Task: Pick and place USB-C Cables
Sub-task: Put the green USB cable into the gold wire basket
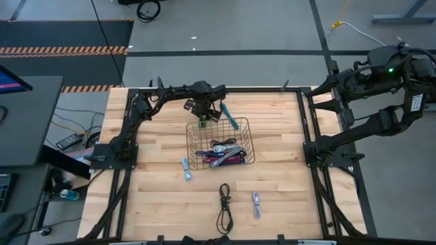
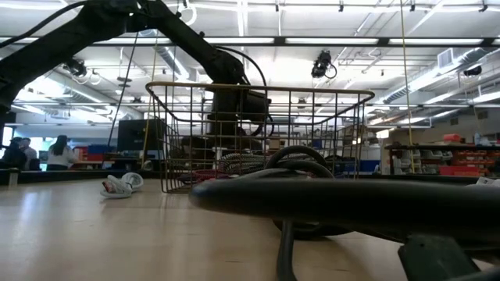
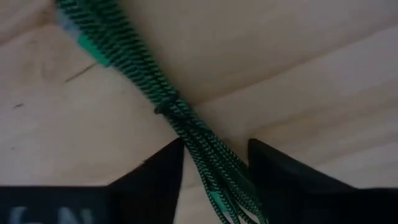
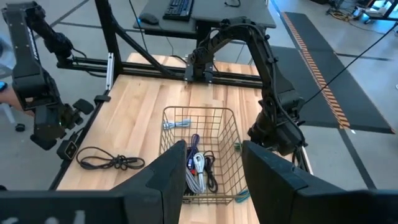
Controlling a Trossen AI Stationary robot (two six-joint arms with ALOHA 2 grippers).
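One green cable between the left end effector's parted fingers; four other cables lie outside the basket

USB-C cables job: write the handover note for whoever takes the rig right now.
Left gripper: down at the table by the basket's far rim, fingers astride a green cable, not clearly clamped.
Right gripper: open, empty, parked off the table's right side.
Done: several cables lie in the wire basket.
Left: the green one, a teal cable beside the basket, a pale cable, a long black cable and another pale cable on the table.
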